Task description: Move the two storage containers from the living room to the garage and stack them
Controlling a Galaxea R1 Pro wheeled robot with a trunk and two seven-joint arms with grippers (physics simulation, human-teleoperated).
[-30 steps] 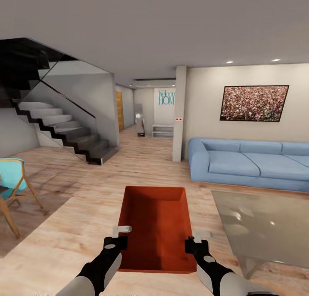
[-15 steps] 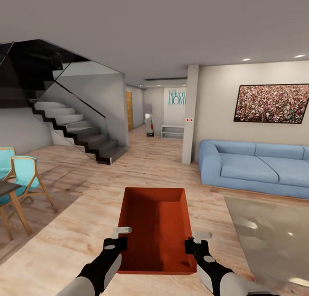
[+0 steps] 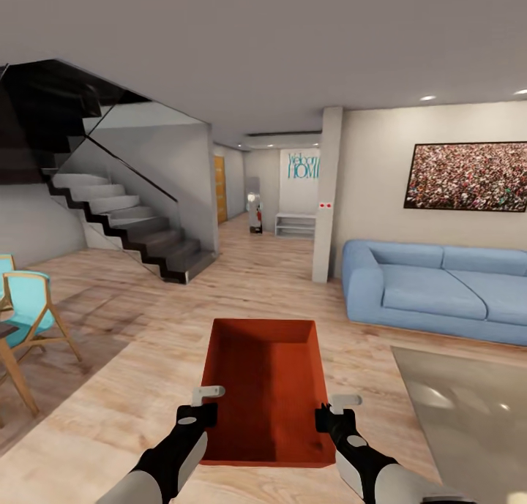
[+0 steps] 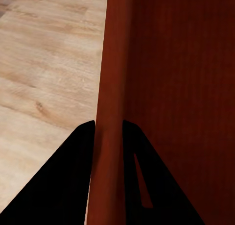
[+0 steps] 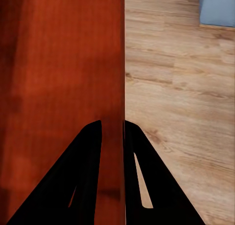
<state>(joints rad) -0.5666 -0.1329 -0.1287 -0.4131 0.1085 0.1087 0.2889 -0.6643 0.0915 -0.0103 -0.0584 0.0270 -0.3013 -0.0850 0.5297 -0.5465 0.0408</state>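
Both our hands grip one orange-red storage container (image 3: 268,387) between them: left hand (image 3: 196,414) on its left wall, right hand (image 3: 335,418) on its right, over wood floor (image 3: 132,372).

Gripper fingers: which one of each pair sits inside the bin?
On each gripper, left and right, the finger toward the bin's middle; its partner presses the wall's outside.

The storage container (image 3: 267,387) hangs straight ahead of me at twelve o'clock, above the wood floor (image 3: 124,387), my left gripper (image 3: 196,409) on its left wall and my right gripper (image 3: 333,410) on its right wall. At two o'clock sits the sofa (image 3: 439,288), with a picture (image 3: 468,176) on the wall behind it. A pillar (image 3: 326,197) stands just left of the sofa. The staircase (image 3: 124,226) rises at ten o'clock, and a chair (image 3: 33,310) lies at nine.
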